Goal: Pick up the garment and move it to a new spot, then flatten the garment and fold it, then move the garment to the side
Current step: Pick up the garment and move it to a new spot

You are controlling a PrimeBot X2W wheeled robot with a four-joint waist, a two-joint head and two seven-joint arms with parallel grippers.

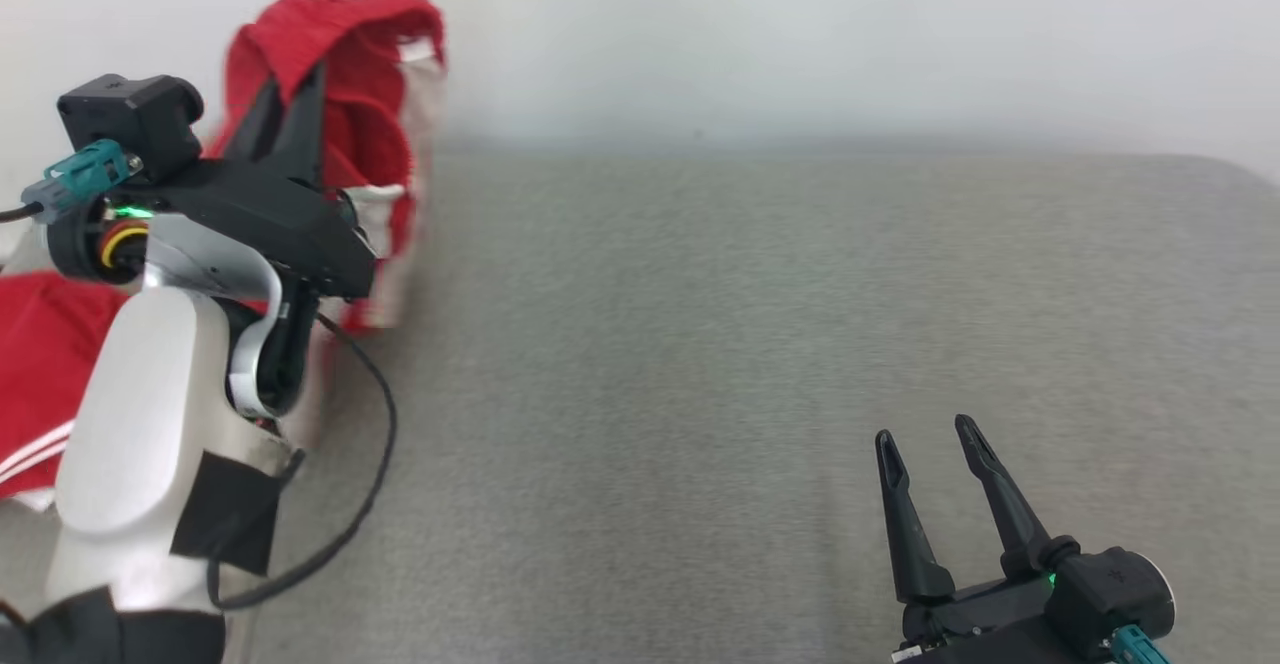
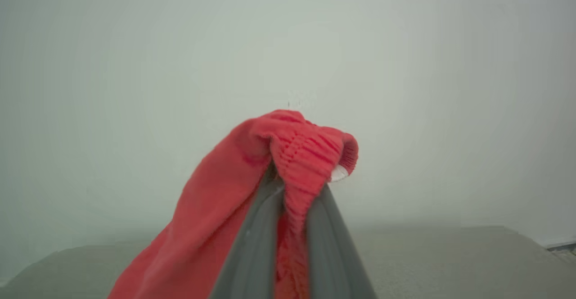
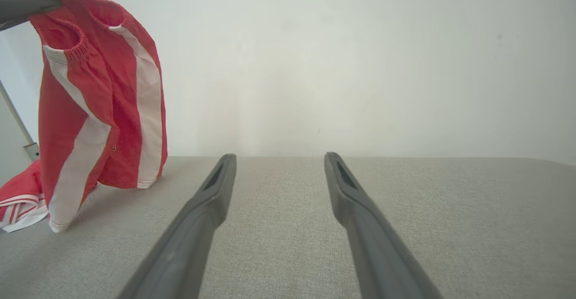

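Head view: the left gripper (image 1: 297,104) pinches the red garment (image 1: 385,144) by its waistband, up over the left end of the grey table (image 1: 720,364). The right gripper (image 1: 928,436) is wide open and empty. It is best to lift higher and go slow, so nothing drags.
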